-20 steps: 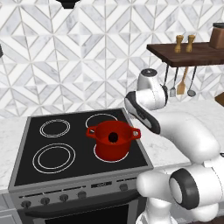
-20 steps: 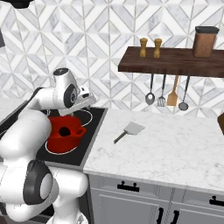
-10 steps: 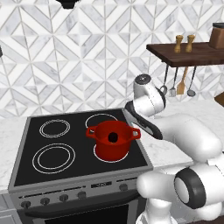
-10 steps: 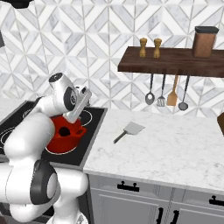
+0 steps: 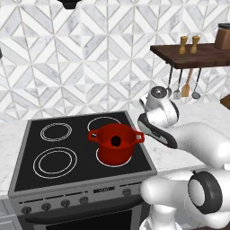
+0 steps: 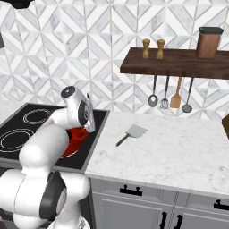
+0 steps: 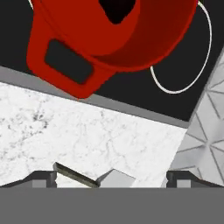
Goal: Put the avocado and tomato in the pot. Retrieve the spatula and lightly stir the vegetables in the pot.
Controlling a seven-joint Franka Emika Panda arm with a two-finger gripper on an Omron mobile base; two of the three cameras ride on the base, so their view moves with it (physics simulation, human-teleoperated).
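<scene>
Stove (image 5: pixel 27 170): black glass top at the left of the counter; four ring burners.
Pot (image 5: pixel 117 143): stands upright on the front right burner, mouth up, so that items can be dropped in from above.
Avocado (image 5: pixel 116 141): dark lump inside the pot, on its red floor. Judged as already placed.
Tomato: not distinguishable in any view; whether it lies in the pot cannot be told.
Gripper (image 7: pixel 111 178): fingers spread well apart, nothing between them. It hangs over the marble counter (image 6: pixel 179 152) just right of the pot, beside one loop handle.
Spatula (image 6: pixel 130 134): lies flat on the counter, well apart from the pot, blade toward the wall. In the hand view its handle and blade appear at the bottom edge, between the fingertips.
Step in hand (judgement): approach to the spatula; grasp not yet made.
Wall rack (image 6: pixel 170 94): ladle, small turner, wooden spatula; not task items.
</scene>
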